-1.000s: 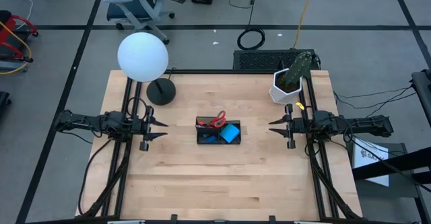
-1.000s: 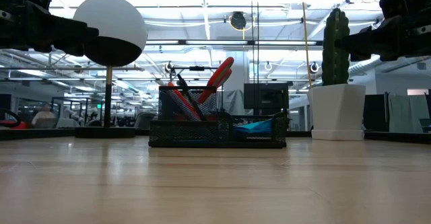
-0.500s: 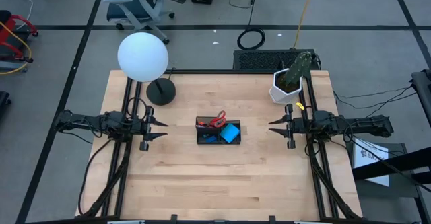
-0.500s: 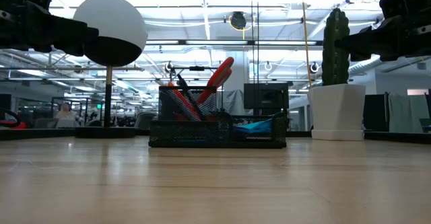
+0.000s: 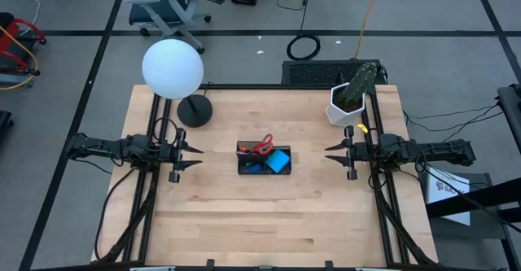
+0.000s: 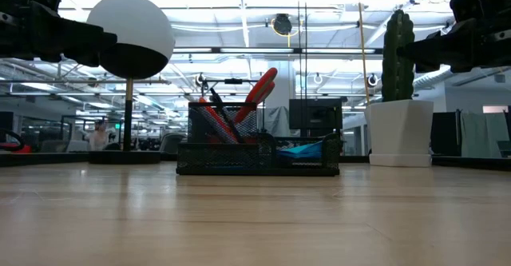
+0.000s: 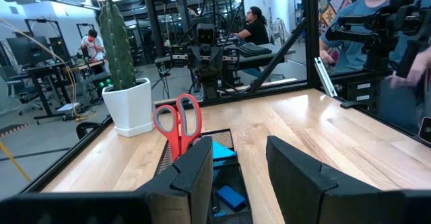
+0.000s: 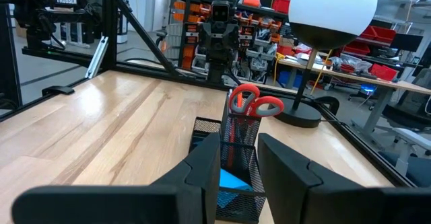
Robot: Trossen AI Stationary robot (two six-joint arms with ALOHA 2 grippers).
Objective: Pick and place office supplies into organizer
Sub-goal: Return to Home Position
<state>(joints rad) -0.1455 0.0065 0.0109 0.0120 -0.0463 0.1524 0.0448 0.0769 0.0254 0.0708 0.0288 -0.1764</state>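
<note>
The black mesh organizer (image 5: 264,159) stands in the middle of the table on its flat base (image 6: 257,170). Red-handled scissors (image 5: 262,146) stand upright in its taller cup, handles up (image 6: 259,89), beside thin pens (image 6: 219,116). A blue note pad (image 5: 278,161) lies in the low tray part. My left gripper (image 5: 198,156) hovers open to the organizer's left, pointing at it. My right gripper (image 5: 327,155) hovers open to its right, also pointing at it. Each wrist view shows the scissors (image 7: 178,123) (image 8: 252,103) ahead between the spread fingers.
A white globe lamp (image 5: 172,68) on a round black base (image 5: 194,111) stands at the far left of the table. A white potted cactus (image 5: 350,100) stands at the far right corner. Bare wood (image 5: 260,222) stretches toward the near edge. People sit in the room beyond the table (image 7: 252,29).
</note>
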